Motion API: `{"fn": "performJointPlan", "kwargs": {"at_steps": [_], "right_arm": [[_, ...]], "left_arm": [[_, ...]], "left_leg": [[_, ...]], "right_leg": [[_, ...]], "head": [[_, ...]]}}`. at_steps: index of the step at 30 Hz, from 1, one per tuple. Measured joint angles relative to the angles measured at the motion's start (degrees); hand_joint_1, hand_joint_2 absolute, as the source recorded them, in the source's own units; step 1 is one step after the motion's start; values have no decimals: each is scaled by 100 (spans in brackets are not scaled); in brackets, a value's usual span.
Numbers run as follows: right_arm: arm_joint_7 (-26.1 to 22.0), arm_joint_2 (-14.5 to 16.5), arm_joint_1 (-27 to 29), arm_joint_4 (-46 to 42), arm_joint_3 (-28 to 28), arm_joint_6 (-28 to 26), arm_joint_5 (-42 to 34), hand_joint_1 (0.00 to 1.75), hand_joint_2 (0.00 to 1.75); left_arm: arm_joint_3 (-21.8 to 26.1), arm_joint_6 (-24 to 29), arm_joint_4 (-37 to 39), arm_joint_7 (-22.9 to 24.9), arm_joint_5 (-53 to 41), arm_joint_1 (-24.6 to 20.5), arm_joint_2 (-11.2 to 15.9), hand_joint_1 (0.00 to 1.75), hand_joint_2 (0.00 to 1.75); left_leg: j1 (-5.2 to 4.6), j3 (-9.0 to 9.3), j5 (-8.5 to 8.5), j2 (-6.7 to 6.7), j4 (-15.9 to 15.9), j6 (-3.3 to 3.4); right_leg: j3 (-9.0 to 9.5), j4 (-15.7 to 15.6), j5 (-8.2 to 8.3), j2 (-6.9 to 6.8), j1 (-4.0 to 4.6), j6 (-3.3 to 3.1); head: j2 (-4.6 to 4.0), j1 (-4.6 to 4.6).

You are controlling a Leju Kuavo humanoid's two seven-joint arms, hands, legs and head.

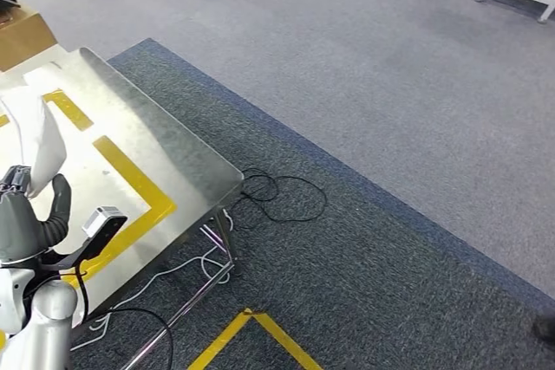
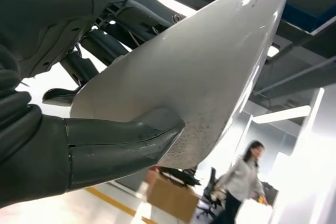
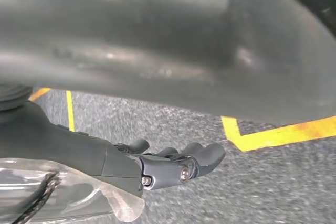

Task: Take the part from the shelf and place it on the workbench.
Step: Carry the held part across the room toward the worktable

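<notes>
The part (image 2: 190, 72), a curved white shell, is gripped by the left hand (image 2: 59, 129): in the left wrist view the thick grey thumb (image 2: 130, 137) presses across its face with the darker fingers (image 2: 99, 40) behind it. In the head view the part (image 1: 33, 136) is held above the near edge of the counter (image 1: 177, 153), a shiny metal top marked with yellow tape (image 1: 131, 171). The right hand (image 3: 170, 163) hangs low over the grey carpet (image 3: 257, 192), fingers loosely apart and holding nothing. By my reading the carry is nearly over and the placing step is in hand. The next move calls for lowering the part until it touches the counter, keeping it level, then letting the thumb and fingers ease off. A person (image 2: 238, 182) walks in the background
</notes>
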Motion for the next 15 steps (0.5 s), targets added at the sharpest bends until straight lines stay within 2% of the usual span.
{"fn": "performJointPlan", "kwargs": {"at_steps": [1,2,3,4,5,6,7,8,9,10,11,12,13,14,15], "right_arm": [[-1,2,-5,0,0,1,-1,0,0],[-1,2,-2,0,0,1,-1,0,0],[0,2,7,0,0,2,-1,0,0],[1,2,20,0,0,3,-1,0,0],[1,2,33,1,0,3,-1,0,0],[1,2,37,1,0,3,0,0,0],[1,2,37,0,0,3,3,0,0],[0,2,33,0,0,2,5,0,0],[-1,2,28,-1,0,3,7,0,0],[-1,2,25,-1,0,3,9,0,0],[-1,3,25,-1,1,4,9,0,0],[-1,4,27,-1,1,4,10,0,0],[0,6,29,-1,2,4,10,0,0],[0,8,29,0,2,4,10,0,0],[0,9,26,1,2,2,10,0,0]], "left_arm": [[-9,1,2,7,-10,-17,4,175,175],[-22,1,5,13,-19,-31,2,175,175],[-33,1,11,18,-25,-38,-1,175,175],[-41,1,19,20,-29,-32,-4,175,175],[-45,0,25,20,-31,-22,-4,175,175],[-45,-1,31,20,-31,-15,-4,175,175],[-45,-1,34,20,-32,-11,-3,175,175],[-45,-1,34,20,-32,-12,-3,175,175],[-45,-1,35,20,-32,-18,-3,175,175],[-45,-2,36,22,-32,-27,-4,175,175],[-45,-2,38,24,-32,-34,-4,175,175],[-46,-3,39,27,-32,-38,-4,175,175],[-46,-3,40,29,-32,-37,0,175,175],[-46,-2,41,30,-32,-29,10,175,175],[-45,-1,41,31,-32,-31,20,175,175]], "left_leg": [[23,19,9,-68,-25,29],[32,22,8,-138,-32,51],[34,21,4,-213,-32,71],[33,21,0,-297,-30,84],[32,22,-3,-387,-26,87],[34,24,-5,-476,-20,85],[39,29,-11,-567,-13,76],[47,34,-21,-651,1,60],[47,25,-35,-731,24,33],[53,5,-44,-808,48,2],[63,-21,-46,-873,66,-34],[75,-48,-37,-943,71,-74],[93,-64,-25,-1011,65,-110],[99,-72,-29,-1004,70,-143],[93,-101,-68,-895,132,-178]], "right_leg": [[-95,194,-112,188,-11,24],[-277,533,-267,387,-20,37],[-497,926,-421,495,-24,45],[-712,1278,-522,540,-25,49],[-870,1487,-527,557,-24,52],[-915,1461,-409,561,-26,51],[-853,1224,-194,579,-30,47],[-716,847,50,642,-41,44],[-565,476,218,786,-61,40],[-429,190,310,914,-78,30],[-348,32,322,1014,-86,17],[-311,-10,288,1054,-83,-4],[-283,-27,284,994,-79,-35],[-266,-46,290,928,-79,-64],[-239,-64,292,858,-83,-98]], "head": [[0,10],[0,23],[0,31],[0,40],[0,41],[0,40],[0,40],[0,41],[0,40],[0,37],[0,37],[0,34],[0,34],[0,36],[0,18]]}}
